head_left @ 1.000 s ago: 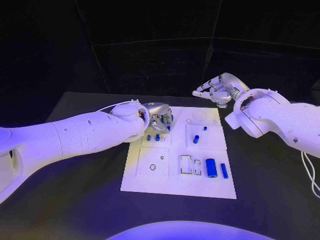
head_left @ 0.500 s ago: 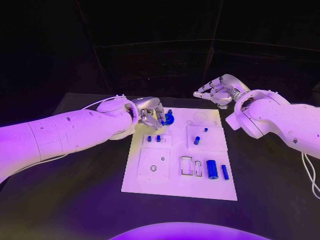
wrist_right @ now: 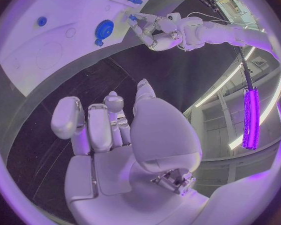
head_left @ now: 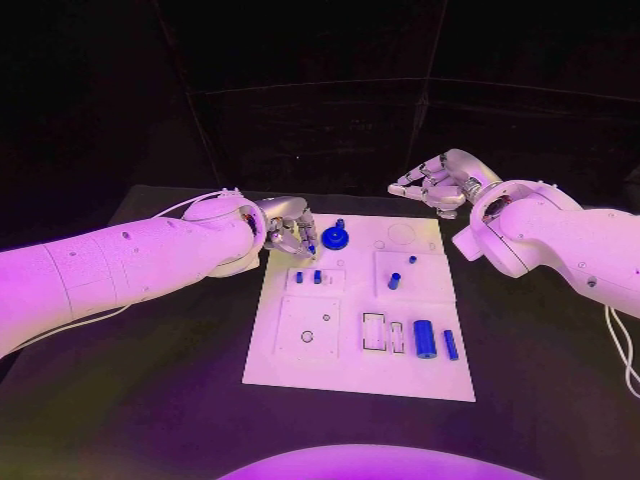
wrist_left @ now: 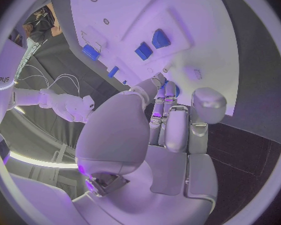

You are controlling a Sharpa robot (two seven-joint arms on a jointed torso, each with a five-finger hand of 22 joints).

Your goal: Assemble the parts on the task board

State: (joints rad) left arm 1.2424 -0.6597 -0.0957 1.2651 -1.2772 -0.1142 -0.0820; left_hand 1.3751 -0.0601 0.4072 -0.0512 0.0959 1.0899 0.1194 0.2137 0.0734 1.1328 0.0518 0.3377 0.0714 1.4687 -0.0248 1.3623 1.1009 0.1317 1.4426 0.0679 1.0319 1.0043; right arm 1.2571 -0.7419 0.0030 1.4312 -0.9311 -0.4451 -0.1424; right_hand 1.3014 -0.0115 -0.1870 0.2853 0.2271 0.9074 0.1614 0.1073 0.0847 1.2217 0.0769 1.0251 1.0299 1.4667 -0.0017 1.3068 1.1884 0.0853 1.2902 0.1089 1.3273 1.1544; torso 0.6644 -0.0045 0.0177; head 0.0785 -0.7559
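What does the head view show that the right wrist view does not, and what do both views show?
Head view alone: the large blue cylinder part and the thin blue bar at the near end of the white task board. Right wrist view alone: the right hand's palm, holding nothing. Both: the round blue gear part and the left hand beside it.

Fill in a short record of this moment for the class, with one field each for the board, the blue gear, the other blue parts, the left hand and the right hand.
board: white task board lying flat on the black table
blue gear: round blue gear at the board's far edge, a small blue peg just beyond it
other blue parts: large blue cylinder and thin blue pin near the board's right side
left hand: left hand beside the gear, at the board's far left corner
right hand: right hand raised beyond the board's far right corner, holding nothing
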